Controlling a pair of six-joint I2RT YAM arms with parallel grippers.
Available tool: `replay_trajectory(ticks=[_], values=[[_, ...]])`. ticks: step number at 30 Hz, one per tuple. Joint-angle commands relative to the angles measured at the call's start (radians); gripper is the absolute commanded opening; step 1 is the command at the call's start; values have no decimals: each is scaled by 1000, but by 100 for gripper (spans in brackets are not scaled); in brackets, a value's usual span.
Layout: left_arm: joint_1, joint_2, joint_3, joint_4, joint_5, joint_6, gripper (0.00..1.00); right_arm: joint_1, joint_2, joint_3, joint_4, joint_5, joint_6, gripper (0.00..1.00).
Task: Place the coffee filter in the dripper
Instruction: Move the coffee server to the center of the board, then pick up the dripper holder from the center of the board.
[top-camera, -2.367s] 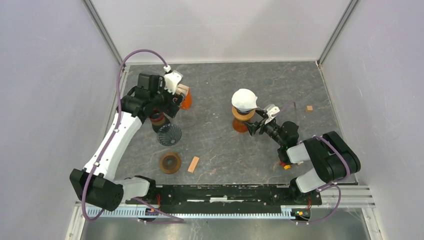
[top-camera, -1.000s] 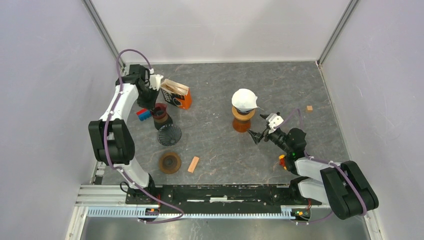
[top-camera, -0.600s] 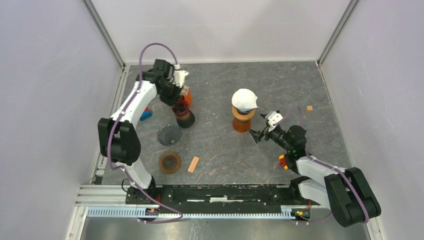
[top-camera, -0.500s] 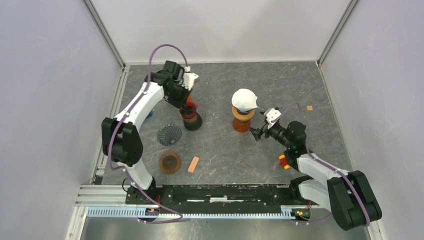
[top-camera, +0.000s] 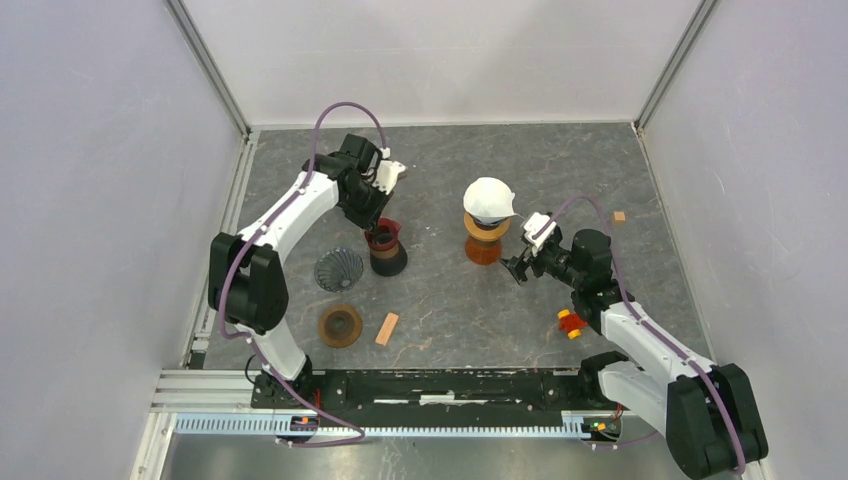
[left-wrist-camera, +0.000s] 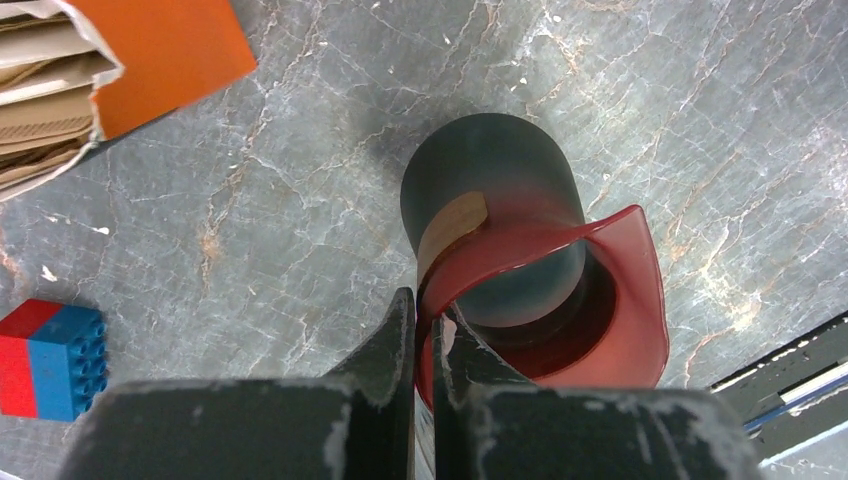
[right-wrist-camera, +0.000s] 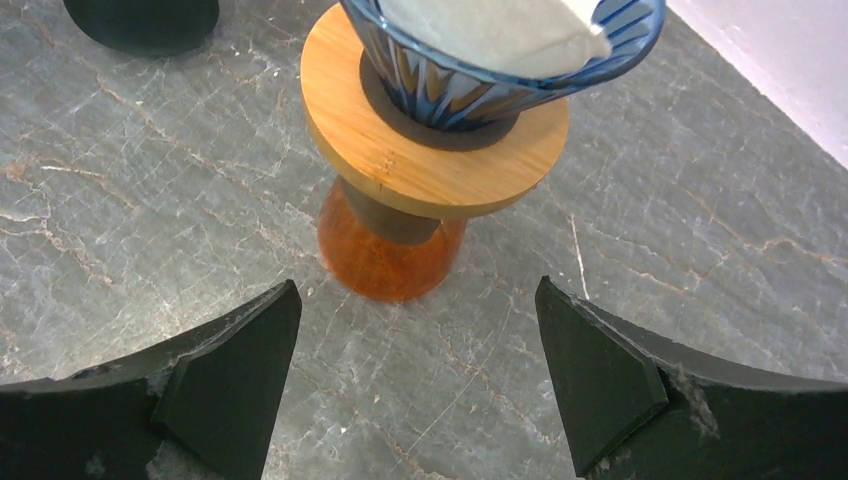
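A white coffee filter (top-camera: 488, 198) sits in a blue ribbed dripper (right-wrist-camera: 470, 75), which rests on a wooden disc (right-wrist-camera: 430, 150) with an orange foot (right-wrist-camera: 390, 260). My right gripper (top-camera: 520, 265) is open just near-right of that stand, and its fingers (right-wrist-camera: 230, 370) frame the foot without touching it. My left gripper (top-camera: 378, 232) is shut on the rim of a red translucent dripper (left-wrist-camera: 610, 310). That red dripper sits over a dark grey cylinder (left-wrist-camera: 490, 180), left of the stand.
An orange box of paper filters (left-wrist-camera: 120, 60) and a red-and-blue brick (left-wrist-camera: 45, 355) lie behind the left gripper. A dark ribbed cone (top-camera: 338, 268), a brown ring (top-camera: 341, 325) and an orange block (top-camera: 386, 328) lie near-left. A red-yellow piece (top-camera: 570, 322) lies by the right arm.
My left arm has swung right, carrying the red dripper and its dark base away from the filter box towards the middle. The right gripper has edged away from the stand, still open.
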Motion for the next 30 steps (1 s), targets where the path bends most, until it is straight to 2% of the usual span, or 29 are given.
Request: replay_trajectory(ticks=[1,4,7,15,19,22,25,27,30], values=[[-18,-28,-8,53,-17,-44,8,-4,-21,43,-27,-10,-17,94],[-20,-25,-8,56,-29,-46,12,-4,-25,42,-30,-12,-14,94],[-21,-35,-15,67,-41,-45,21,-4,-30,43,-36,-8,-11,95],[-26,-59,32,33,-81,-31,51,-4,-60,79,-122,13,15,94],[-25,-172,52,16,-103,17,71,-5,-82,92,-195,32,-18,94],[-25,-289,29,-33,-69,94,86,-4,-95,110,-270,37,-65,94],[-30,-429,-75,-139,55,242,89,-4,-110,140,-373,25,-116,94],[-59,-521,-180,-226,119,397,88,-4,-127,144,-402,10,-139,94],[-178,-672,-379,-264,72,547,86,-4,-146,131,-416,-34,-168,94]])
